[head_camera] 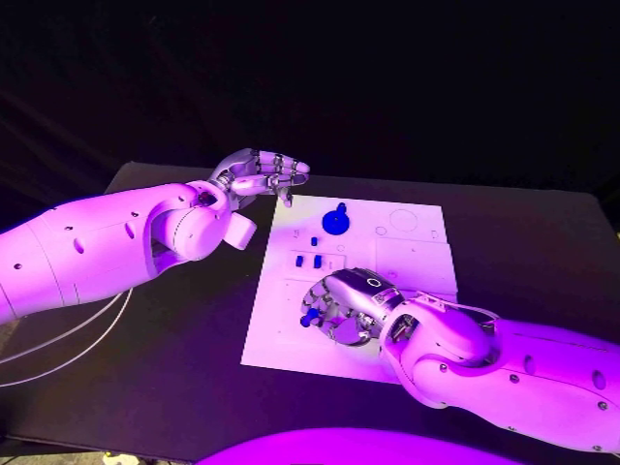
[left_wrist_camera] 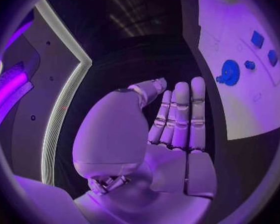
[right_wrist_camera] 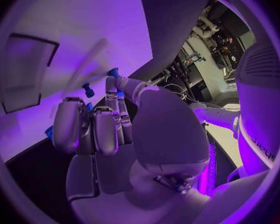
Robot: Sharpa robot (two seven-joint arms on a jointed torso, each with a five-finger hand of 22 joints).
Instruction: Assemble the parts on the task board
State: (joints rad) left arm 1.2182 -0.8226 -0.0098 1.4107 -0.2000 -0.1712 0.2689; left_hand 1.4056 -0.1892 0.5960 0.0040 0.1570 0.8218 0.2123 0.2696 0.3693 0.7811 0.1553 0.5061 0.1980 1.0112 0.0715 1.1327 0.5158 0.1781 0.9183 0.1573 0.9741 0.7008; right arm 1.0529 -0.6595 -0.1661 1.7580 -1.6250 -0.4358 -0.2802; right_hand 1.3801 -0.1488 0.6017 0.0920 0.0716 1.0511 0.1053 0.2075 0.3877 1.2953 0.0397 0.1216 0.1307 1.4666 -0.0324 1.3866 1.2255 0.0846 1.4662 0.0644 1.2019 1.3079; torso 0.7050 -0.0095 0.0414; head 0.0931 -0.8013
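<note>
While the right hand (head_camera: 347, 308) sits over the near-left part of the task board (head_camera: 415, 257), fingers (right_wrist_camera: 112, 87) pinching a small blue part (head_camera: 310, 317), best move is probably a slow lowering, part kept square to its slot, no twisting. Its long axis cannot be told; too hidden. Left hand (head_camera: 262, 174) hovers off the board's far-left corner over the desk (head_camera: 534, 242), fingers curled, grasping nothing. Round blue part (head_camera: 337, 221) lies flat on the board, tab pointing away from the robot.

The task board (head_camera: 408, 254) looks like smooth, matt plastic on a matt black table (head_camera: 534, 252). The hands (head_camera: 262, 174) look metallic with a slight sheen. The round part (head_camera: 337, 222) on the board looks like glossy plastic.
</note>
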